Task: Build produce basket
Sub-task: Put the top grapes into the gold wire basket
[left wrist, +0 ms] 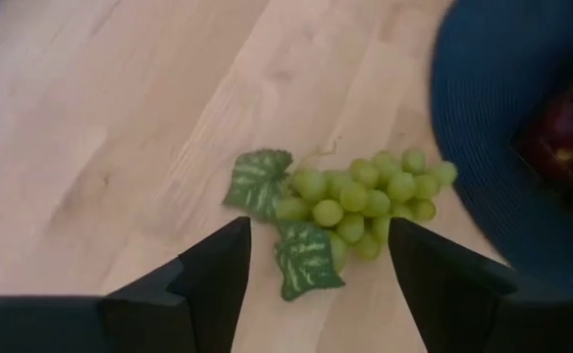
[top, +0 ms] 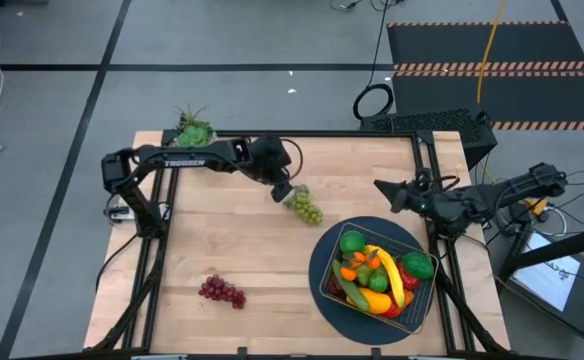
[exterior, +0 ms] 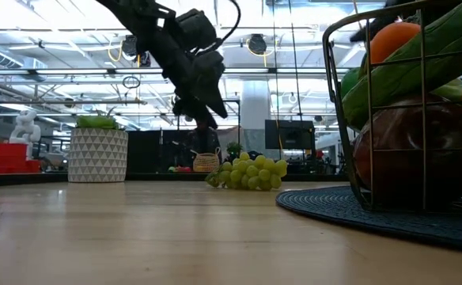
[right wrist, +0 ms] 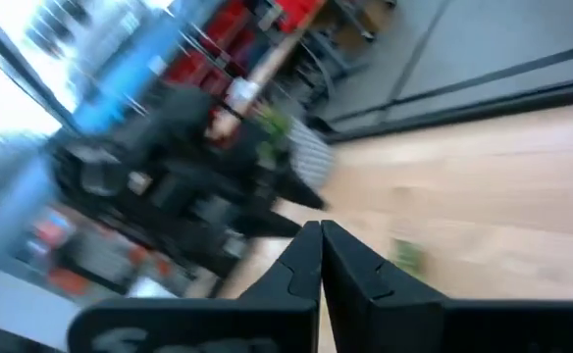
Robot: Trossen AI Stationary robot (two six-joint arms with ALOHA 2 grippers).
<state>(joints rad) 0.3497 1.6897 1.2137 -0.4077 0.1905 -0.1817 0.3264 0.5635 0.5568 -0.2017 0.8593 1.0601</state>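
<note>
A green grape bunch (top: 304, 208) with two leaves lies on the wooden table; it also shows in the low view (exterior: 249, 174) and the left wrist view (left wrist: 365, 201). My left gripper (top: 283, 191) hangs open just above its leafy end, fingers to either side (left wrist: 316, 270), touching nothing. A purple grape bunch (top: 222, 291) lies near the front edge. The wire basket (top: 429, 296) stands on a round dark blue mat (top: 322, 262), filled with banana, orange, green and red fruit. My right gripper (top: 379, 185) is shut, raised above the table's right side (right wrist: 320, 245).
A potted green plant in a white pot (top: 192, 130) stands at the table's far left corner, behind my left arm. Bare wood lies between the two grape bunches. The mat's edge (left wrist: 453, 118) lies close beside the green grapes.
</note>
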